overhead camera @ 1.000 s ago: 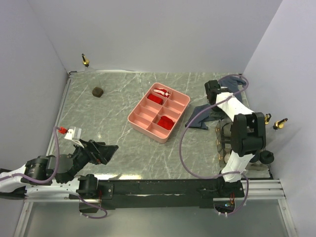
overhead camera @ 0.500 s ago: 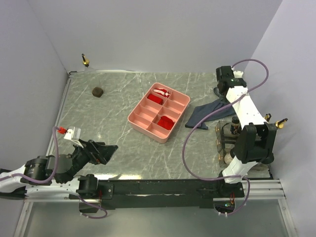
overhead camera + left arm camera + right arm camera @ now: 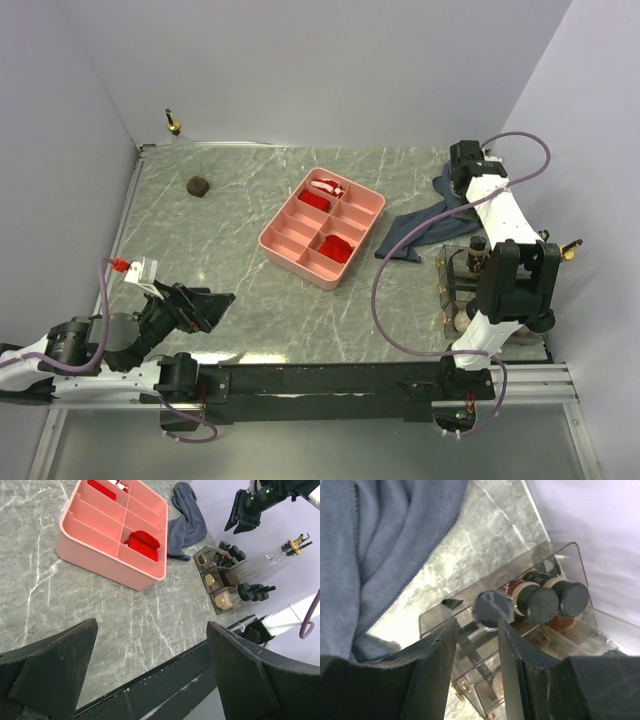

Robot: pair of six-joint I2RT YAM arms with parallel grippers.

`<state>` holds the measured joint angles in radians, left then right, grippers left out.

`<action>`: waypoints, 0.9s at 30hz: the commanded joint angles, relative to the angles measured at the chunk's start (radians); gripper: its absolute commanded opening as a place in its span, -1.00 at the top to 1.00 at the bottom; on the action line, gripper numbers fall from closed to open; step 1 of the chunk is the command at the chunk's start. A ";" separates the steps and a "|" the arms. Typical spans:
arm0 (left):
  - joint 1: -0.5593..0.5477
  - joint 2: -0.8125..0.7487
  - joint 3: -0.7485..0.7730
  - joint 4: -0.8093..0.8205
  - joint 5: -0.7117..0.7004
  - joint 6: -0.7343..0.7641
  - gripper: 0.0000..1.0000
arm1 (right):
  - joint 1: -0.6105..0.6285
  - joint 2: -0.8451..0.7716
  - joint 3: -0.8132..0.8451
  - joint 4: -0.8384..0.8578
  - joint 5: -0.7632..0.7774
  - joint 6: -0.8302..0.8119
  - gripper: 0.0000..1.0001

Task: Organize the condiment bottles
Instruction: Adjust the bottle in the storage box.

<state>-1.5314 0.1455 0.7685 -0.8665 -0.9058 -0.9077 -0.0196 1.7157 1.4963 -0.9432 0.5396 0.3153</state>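
Observation:
My right gripper (image 3: 477, 625) hangs high over the table's back right (image 3: 452, 180), fingers apart, nothing between them. It looks down on a clear rack (image 3: 555, 555) holding black-capped bottles (image 3: 542, 603). One dark cap (image 3: 492, 609) beyond my fingertips is blurred. The rack (image 3: 455, 285) stands at the right edge. A squat dark-brown jar (image 3: 198, 185) sits at the back left. A gold-spouted bottle (image 3: 173, 122) stands by the back wall. A clear gold-spouted bottle (image 3: 265, 562) stands beside the rack (image 3: 220, 580). My left gripper (image 3: 150, 630) is open and empty at the front left (image 3: 205, 305).
A pink divided tray (image 3: 290, 245) with red items sits mid-table. A blue-grey cloth (image 3: 425, 228) lies between the tray and the rack. Walls close the left, back and right sides. The black base rail (image 3: 165, 680) runs along the near edge.
My right arm has swung from over the cloth out toward the back right corner and risen. My left gripper has not moved and stays open.

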 commanded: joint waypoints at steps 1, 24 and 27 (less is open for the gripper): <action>-0.006 -0.003 0.003 0.009 0.004 -0.002 -0.93 | -0.032 -0.002 -0.005 -0.002 -0.001 -0.013 0.08; -0.009 -0.017 0.003 0.009 0.004 -0.002 -0.94 | -0.066 -0.021 -0.103 0.069 -0.064 -0.027 0.13; -0.010 -0.020 0.006 0.007 0.001 -0.003 -0.94 | -0.066 -0.021 -0.105 0.070 -0.063 -0.030 0.14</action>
<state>-1.5333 0.1410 0.7685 -0.8665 -0.9058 -0.9073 -0.0792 1.7176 1.3926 -0.8963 0.4767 0.2939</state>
